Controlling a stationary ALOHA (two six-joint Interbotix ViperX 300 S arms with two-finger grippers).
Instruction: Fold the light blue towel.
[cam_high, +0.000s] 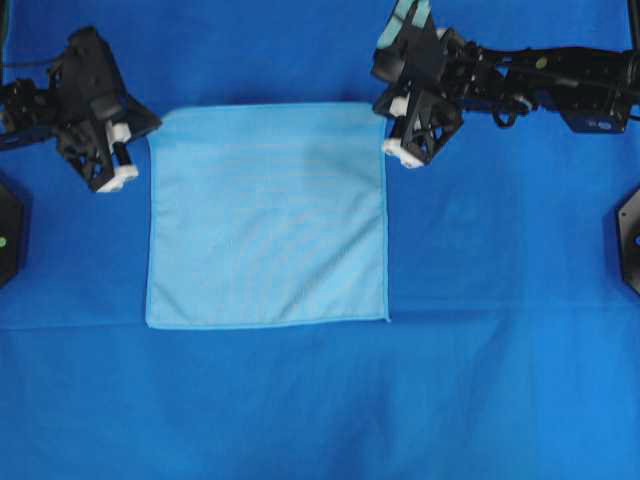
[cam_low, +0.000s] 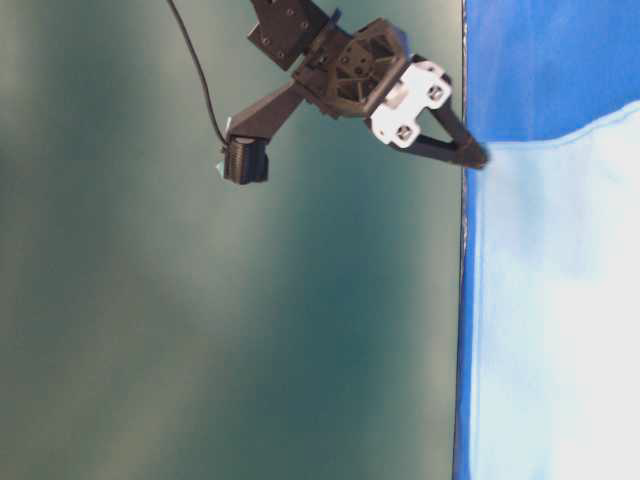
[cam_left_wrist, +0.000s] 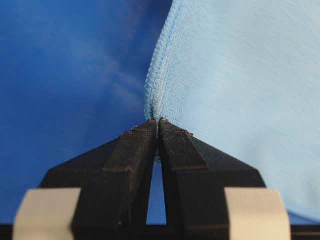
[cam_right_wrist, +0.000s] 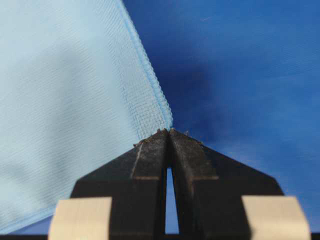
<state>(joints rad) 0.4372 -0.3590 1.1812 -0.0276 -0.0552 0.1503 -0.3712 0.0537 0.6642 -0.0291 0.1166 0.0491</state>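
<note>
**Both claws pinching the towel's far corners**

The light blue towel (cam_high: 266, 215) is lying spread on the blue table cloth (cam_high: 320, 400), near the middle, its edges running square to the table's sides. It looks close to square, so no clear long axis. No label or writing is showing.

The left gripper (cam_left_wrist: 158, 122) is closing tight on the towel's far left corner, black fingers (cam_left_wrist: 135, 150) meeting at the stitched hem. The right gripper (cam_right_wrist: 168, 131) is clamping the far right corner the same way.

Fabric is thin, finely woven, with a darker-blue overlocked edge. In the table-level view the towel is blurring out, possibly lifting slightly near the corner.
</note>
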